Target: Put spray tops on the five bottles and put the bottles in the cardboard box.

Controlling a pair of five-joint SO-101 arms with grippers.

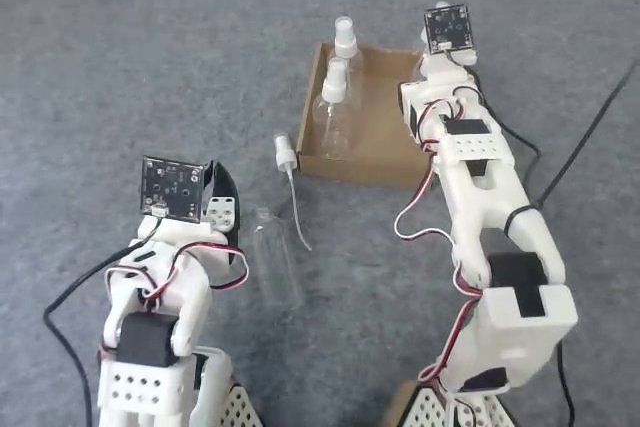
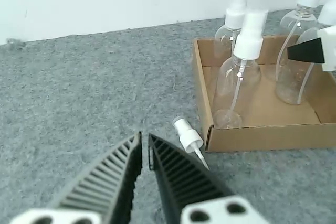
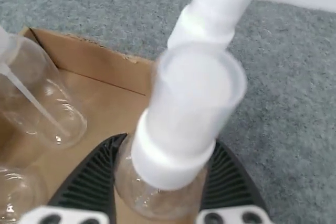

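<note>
From above, the cardboard box [image 1: 360,169] lies at one o'clock of the middle of the table [image 1: 120,77]. A nearer bottle [image 1: 334,112] and a farther bottle [image 1: 346,47] stand one behind the other along its nine o'clock wall, and at its three o'clock side a held bottle [image 3: 184,98] is upright between the fingers of the right gripper [image 3: 168,142]. A loose spray top [image 1: 284,151] lies just off the box's seven o'clock corner; at six o'clock of it a lying bottle [image 1: 277,262] rests on its side, with the left gripper [image 2: 145,139] just beside its neck at nine o'clock.
</note>
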